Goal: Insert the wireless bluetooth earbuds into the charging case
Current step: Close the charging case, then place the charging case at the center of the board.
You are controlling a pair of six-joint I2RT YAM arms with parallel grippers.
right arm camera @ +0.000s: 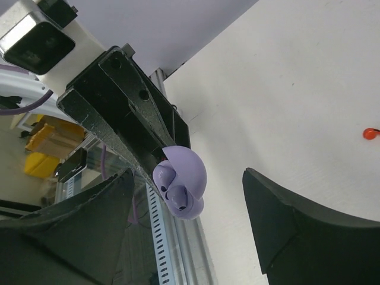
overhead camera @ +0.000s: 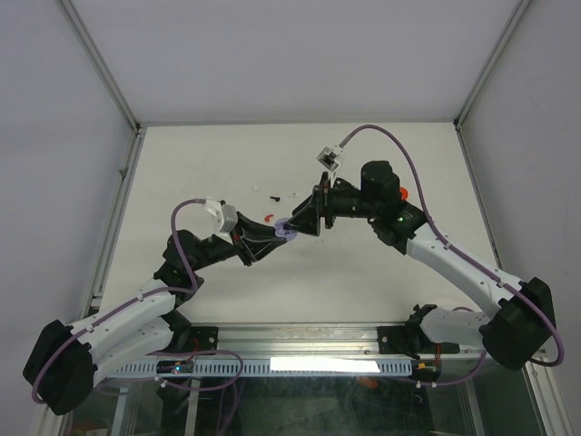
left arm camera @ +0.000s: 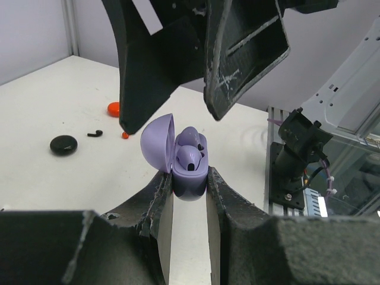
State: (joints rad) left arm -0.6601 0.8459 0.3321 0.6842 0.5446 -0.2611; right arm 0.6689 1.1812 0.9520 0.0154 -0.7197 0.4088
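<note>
My left gripper (overhead camera: 280, 234) is shut on the base of a lavender charging case (left arm camera: 189, 183), holding it above the table. The case lid (left arm camera: 157, 142) stands open. Two lavender earbuds (left arm camera: 190, 155) sit in the case's wells, also seen in the right wrist view as earbuds (right arm camera: 178, 196). My right gripper (right arm camera: 187, 175) hangs open just over the case, with its fingers (left arm camera: 148, 71) apart on either side and the case between them. In the top view both grippers meet at the case (overhead camera: 287, 229) near the table's middle.
On the white table beyond the case lie a black round case (left arm camera: 63, 145), a black earbud (left arm camera: 95, 133), a red case (left arm camera: 114, 108) and a red earbud (left arm camera: 125, 135). A small white piece (overhead camera: 292, 193) lies farther back. The metal frame rail (overhead camera: 300, 338) runs along the near edge.
</note>
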